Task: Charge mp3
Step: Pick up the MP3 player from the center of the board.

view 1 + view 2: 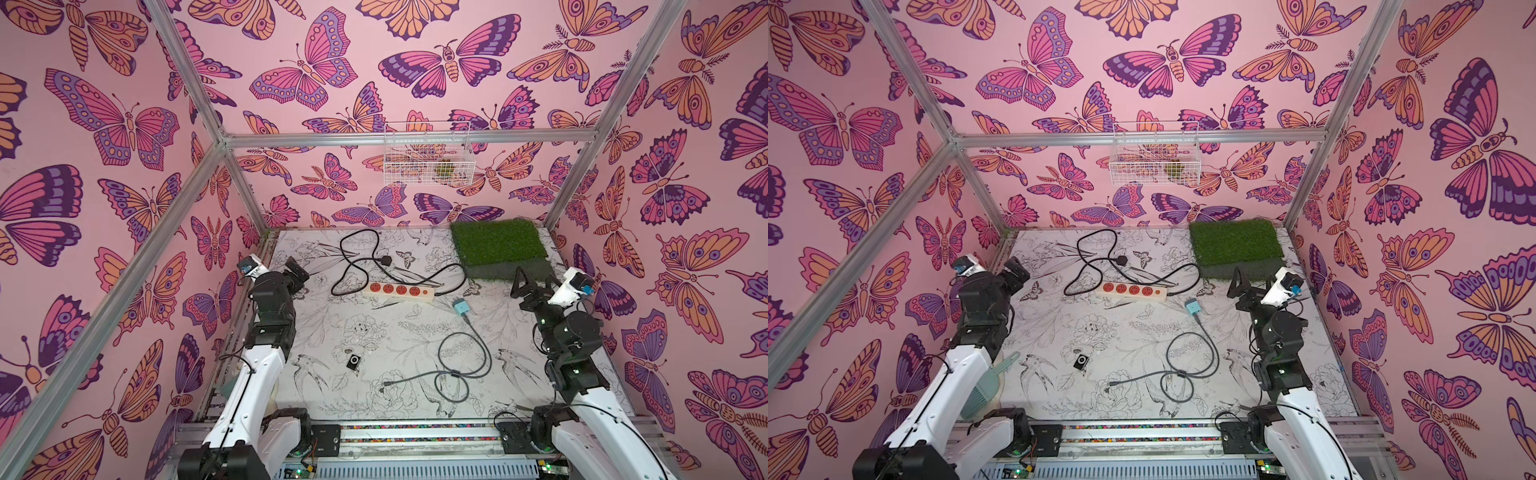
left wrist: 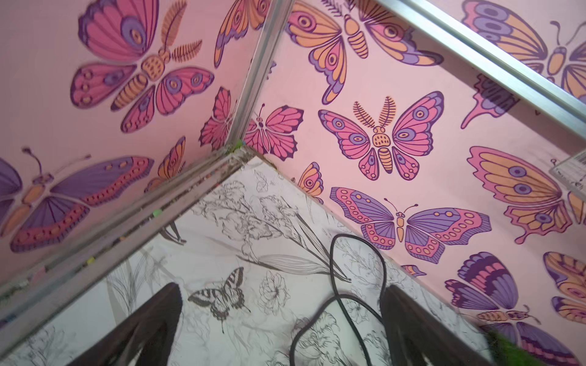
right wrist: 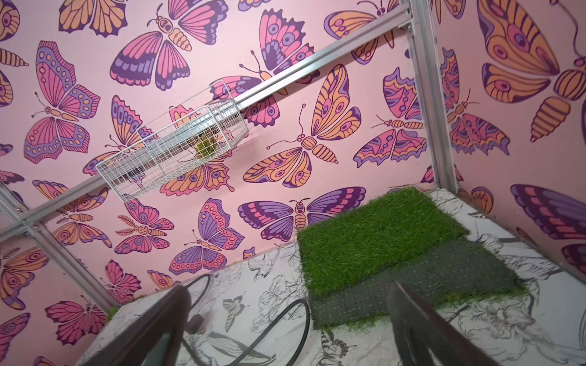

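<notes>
The mp3 [image 1: 353, 360] [image 1: 1080, 362], a tiny black square with a pale ring, lies flat on the floral table near the front left. A teal cube adapter [image 1: 461, 307] [image 1: 1192, 307] sits right of centre; its grey cable [image 1: 465, 361] coils toward the front, with the free plug end [image 1: 387, 383] right of the mp3. A cream power strip [image 1: 399, 290] [image 1: 1131, 289] lies mid-table. My left gripper [image 1: 298, 270] [image 2: 282, 317] hovers open at the left edge, far behind the mp3. My right gripper [image 1: 534, 282] [image 3: 290, 317] stands open by the grass mat, empty.
The strip's thick black cord and mains plug [image 1: 386, 261] loop across the back of the table. A green grass mat [image 1: 498, 245] fills the back right corner. A white wire basket [image 1: 428, 153] hangs on the back wall. A teal brush [image 1: 992, 386] lies beside the left arm.
</notes>
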Motion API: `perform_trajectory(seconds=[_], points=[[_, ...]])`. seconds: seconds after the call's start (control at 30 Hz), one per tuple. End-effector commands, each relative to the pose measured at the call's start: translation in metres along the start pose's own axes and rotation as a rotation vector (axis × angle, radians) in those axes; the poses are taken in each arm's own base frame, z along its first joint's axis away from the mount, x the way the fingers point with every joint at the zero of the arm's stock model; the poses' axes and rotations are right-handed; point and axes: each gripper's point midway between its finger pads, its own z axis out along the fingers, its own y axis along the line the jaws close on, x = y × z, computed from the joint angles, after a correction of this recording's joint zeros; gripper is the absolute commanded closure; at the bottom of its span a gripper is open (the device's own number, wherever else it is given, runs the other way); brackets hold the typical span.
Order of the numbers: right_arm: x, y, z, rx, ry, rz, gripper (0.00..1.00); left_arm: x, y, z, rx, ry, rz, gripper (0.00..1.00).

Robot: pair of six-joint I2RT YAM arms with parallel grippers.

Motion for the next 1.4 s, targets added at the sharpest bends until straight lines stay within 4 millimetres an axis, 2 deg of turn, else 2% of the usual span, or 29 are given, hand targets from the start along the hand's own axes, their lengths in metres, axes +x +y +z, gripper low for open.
perform_trajectory(seconds=[0.0,0.1,0.27,0.33,0.43,0.5,0.57,0.6,0.73,0.83,1.03,1.23,1.37], points=[[0.01,0.01,0.002,-0.031,0.089,0.101,0.01,0.041,0.009,-0.006,-0.03,0.244,-0.239,0.0],[0.02,0.009,0.002,-0.034,0.131,0.103,0.01,0.059,0.012,-0.01,-0.103,0.391,-0.4,0.0],[0.017,0.014,-0.001,-0.071,0.105,0.092,0.01,0.059,-0.023,-0.009,0.077,0.609,-0.588,0.0],[0.017,0.017,-0.002,-0.084,0.116,0.08,0.01,0.056,-0.031,-0.008,0.138,0.708,-0.552,0.0],[0.019,0.016,-0.002,-0.082,0.119,0.081,0.01,0.061,-0.024,-0.007,0.12,0.832,-0.464,0.0],[0.02,0.016,-0.002,-0.088,0.119,0.084,0.01,0.063,-0.027,-0.01,0.178,0.863,-0.489,0.0],[0.021,0.017,-0.001,-0.092,0.124,0.084,0.01,0.07,-0.011,-0.013,0.094,0.83,-0.487,0.0],[0.021,0.018,-0.001,-0.094,0.128,0.083,0.01,0.068,-0.007,-0.02,0.073,0.806,-0.472,0.0],[0.022,0.019,-0.002,-0.092,0.14,0.076,0.01,0.093,0.016,-0.05,-0.125,0.877,-0.423,0.0],[0.025,0.019,-0.002,-0.078,0.156,0.066,0.01,0.105,0.022,-0.076,-0.211,0.909,-0.368,0.0],[0.038,0.021,-0.003,-0.05,0.207,0.018,0.01,0.112,0.039,-0.128,-0.406,0.881,-0.127,0.0],[0.045,0.017,-0.001,-0.008,0.245,-0.007,0.01,0.157,0.048,-0.155,-0.516,0.972,-0.142,0.0],[0.049,0.02,0.0,-0.014,0.264,-0.019,0.01,0.171,0.053,-0.164,-0.551,0.964,-0.197,0.0]])
